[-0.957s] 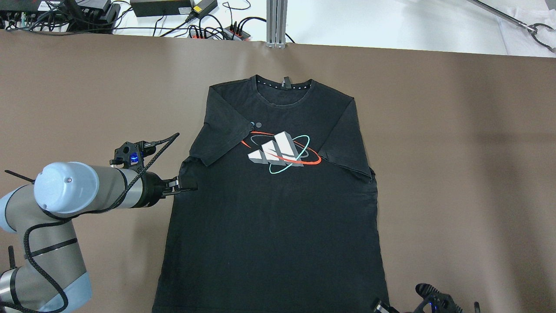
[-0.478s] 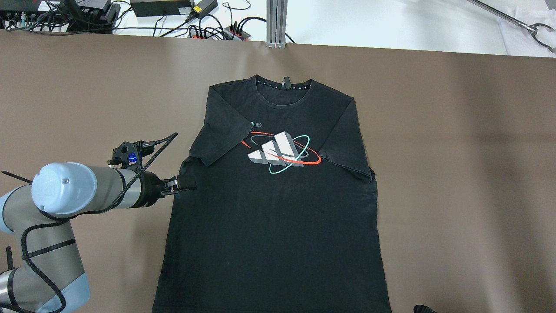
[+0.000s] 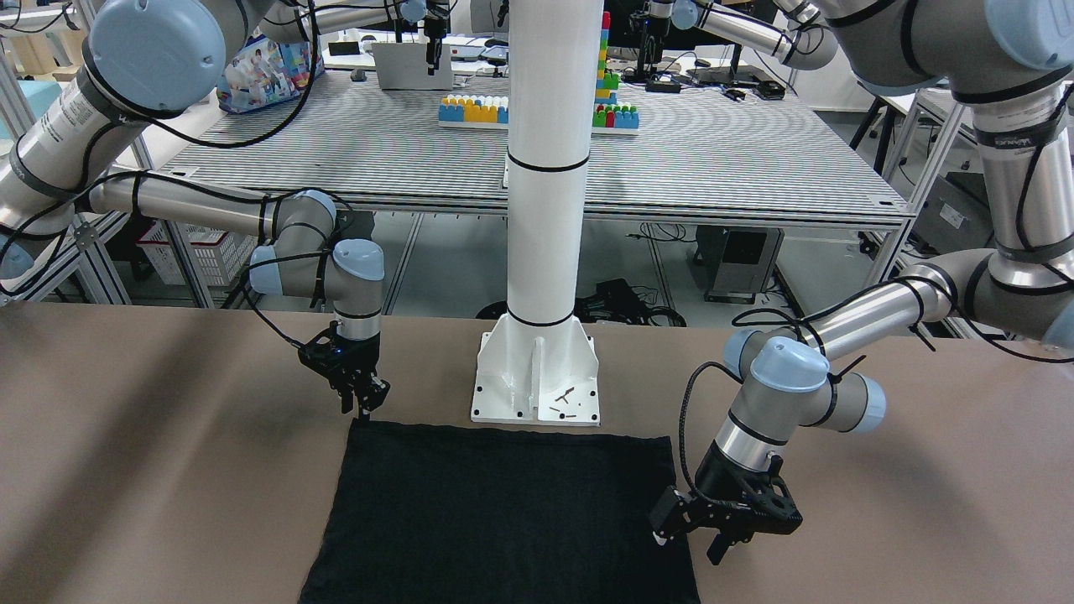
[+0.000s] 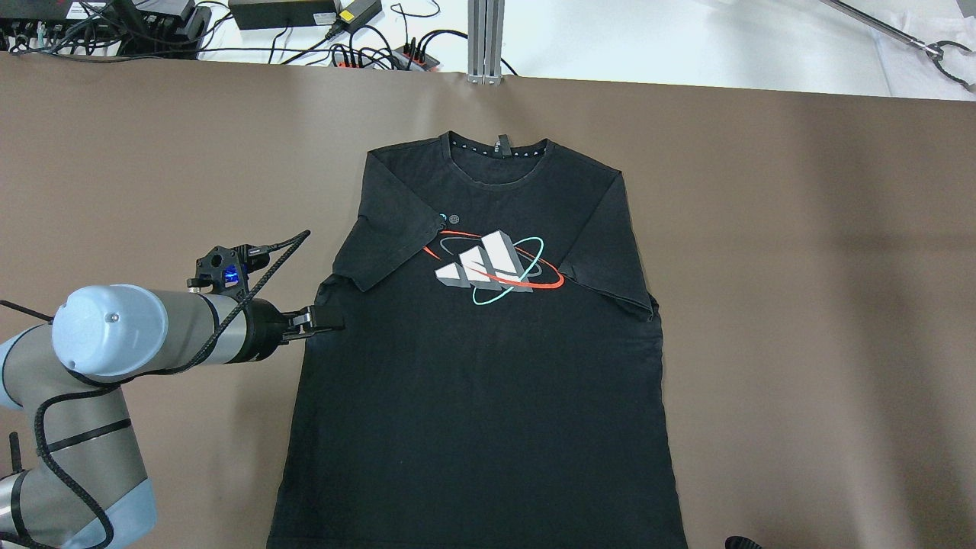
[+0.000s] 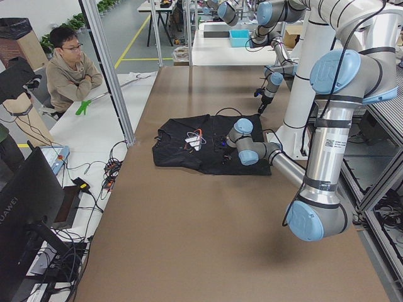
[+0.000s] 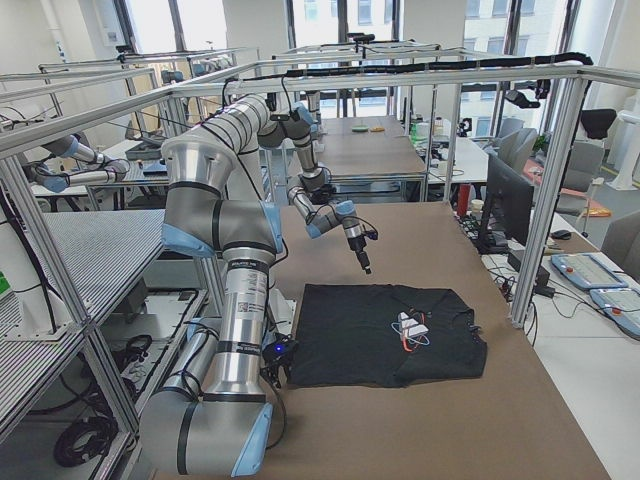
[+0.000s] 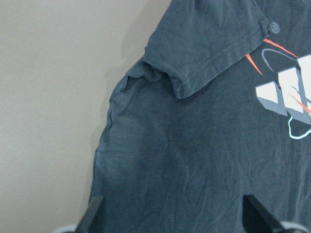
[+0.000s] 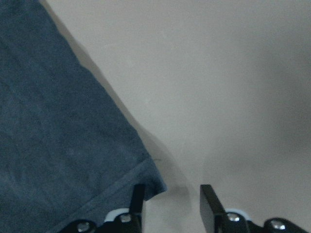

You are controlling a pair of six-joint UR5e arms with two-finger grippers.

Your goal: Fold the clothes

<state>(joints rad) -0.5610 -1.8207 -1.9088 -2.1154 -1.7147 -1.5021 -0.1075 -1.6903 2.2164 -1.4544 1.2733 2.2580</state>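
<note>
One brown-covered table (image 4: 801, 305) fills most of the overhead view. Spread flat on it at the centre of that frame lies the black T-shirt (image 4: 473, 396). Its collar is toward the top edge, its hem runs off the bottom, and both short sleeves are folded in on the body.

In the front-facing view a white post (image 3: 545, 168) rises at top centre, its base plate just beside the shirt's hem.

From the lower left of the overhead frame the left arm (image 4: 152, 335) reaches in. The left gripper (image 4: 320, 324) sits at the shirt's side edge, just under the sleeve. Its wrist camera shows the fingers (image 7: 92, 211) spread wide at the bottom corners of the frame, with shirt fabric between them and nothing pinched.

Left of centre in the front-facing view, the right gripper (image 3: 362, 401) points down at a hem corner. Its fingers (image 8: 137, 196) stand a narrow gap apart, one over that corner and the other over bare table, holding nothing.

A white, red and turquoise print (image 4: 492, 267) marks the chest.
</note>
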